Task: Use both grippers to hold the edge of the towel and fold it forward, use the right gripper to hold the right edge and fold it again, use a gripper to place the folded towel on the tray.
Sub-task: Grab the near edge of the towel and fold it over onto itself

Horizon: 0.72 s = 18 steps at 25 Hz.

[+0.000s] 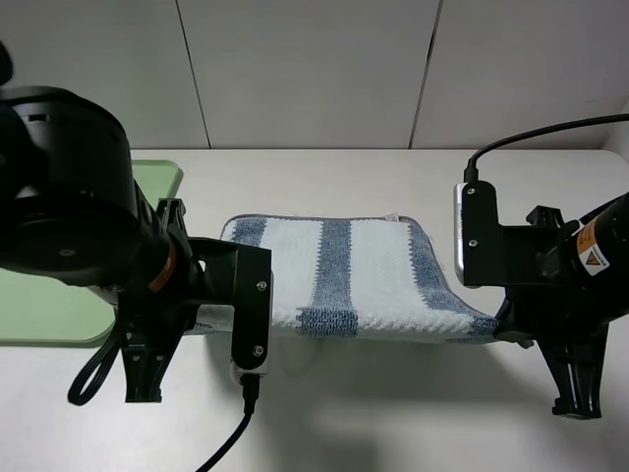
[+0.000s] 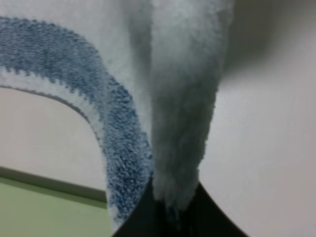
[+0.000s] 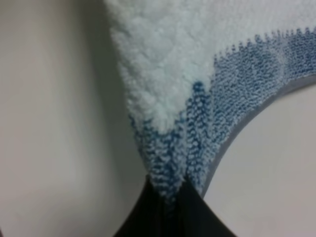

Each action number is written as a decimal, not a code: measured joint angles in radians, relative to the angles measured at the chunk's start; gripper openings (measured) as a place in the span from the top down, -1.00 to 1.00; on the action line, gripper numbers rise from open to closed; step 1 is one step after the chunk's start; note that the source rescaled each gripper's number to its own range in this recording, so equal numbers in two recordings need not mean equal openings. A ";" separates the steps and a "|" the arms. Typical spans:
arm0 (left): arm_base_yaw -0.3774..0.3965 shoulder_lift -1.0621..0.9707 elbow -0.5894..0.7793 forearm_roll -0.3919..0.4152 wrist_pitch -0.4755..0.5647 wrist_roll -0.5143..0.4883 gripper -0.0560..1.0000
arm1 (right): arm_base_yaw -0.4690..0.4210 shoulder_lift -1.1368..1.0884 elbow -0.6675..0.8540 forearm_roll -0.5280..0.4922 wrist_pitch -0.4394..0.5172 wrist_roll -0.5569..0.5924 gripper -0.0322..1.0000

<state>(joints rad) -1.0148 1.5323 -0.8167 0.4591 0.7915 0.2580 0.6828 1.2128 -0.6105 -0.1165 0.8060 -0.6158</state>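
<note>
The blue-and-white striped towel (image 1: 344,270) lies in the middle of the table, its near edge lifted off the surface and sagging between my two arms. My left gripper (image 2: 173,217) is shut on the towel's near left corner (image 2: 177,148), and the cloth bunches upward from the jaws. My right gripper (image 3: 168,207) is shut on the near right corner (image 3: 173,148), where the grey piped edge of the towel (image 3: 256,111) curves away. The light-green tray (image 1: 162,177) sits at the far left, mostly hidden behind my left arm (image 1: 147,265). In the high view the left fingertips are hidden.
A pale table (image 1: 393,413) carries everything, with a white panelled wall (image 1: 314,69) behind it. A black cable (image 1: 226,442) hangs from the left wrist towards the front edge. Another cable (image 1: 531,133) arcs above the right arm (image 1: 560,265).
</note>
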 joint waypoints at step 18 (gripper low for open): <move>0.028 0.000 -0.014 0.083 0.034 0.002 0.89 | -0.002 0.013 -0.139 -0.045 0.019 -0.008 0.94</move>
<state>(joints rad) -0.9871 1.5323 -0.8304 0.5426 0.8253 0.2600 0.6809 1.2255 -0.7496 -0.1610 0.8246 -0.6242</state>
